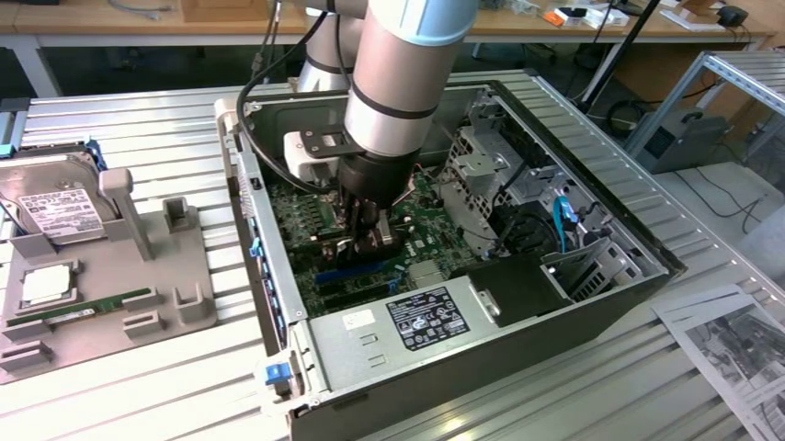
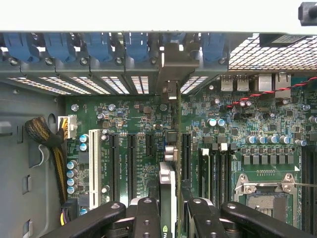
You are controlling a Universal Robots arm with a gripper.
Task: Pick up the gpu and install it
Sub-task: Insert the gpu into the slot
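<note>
The gpu (image 2: 167, 181) shows edge-on in the wrist view, a thin dark card with a silver edge. Its metal bracket (image 2: 171, 62) reaches up to the case's rear slot openings. My gripper (image 2: 168, 215) is shut on it, one black finger (image 2: 147, 215) on each side. The card stands upright over the motherboard (image 2: 143, 129), between the black expansion slots (image 2: 131, 163); I cannot tell whether it is seated. In the exterior view my gripper (image 1: 368, 241) is down inside the open computer case (image 1: 516, 303), holding the gpu (image 1: 358, 250) just above a blue slot (image 1: 349, 273).
A grey fixture tray (image 1: 184, 303) at the exterior view's left holds a hard drive (image 1: 55, 211), a green memory stick (image 1: 86, 308) and a chip (image 1: 47, 285). A drive cage (image 1: 484, 170) and cables crowd the case's far side. Printed paper (image 1: 736, 354) lies at the lower right.
</note>
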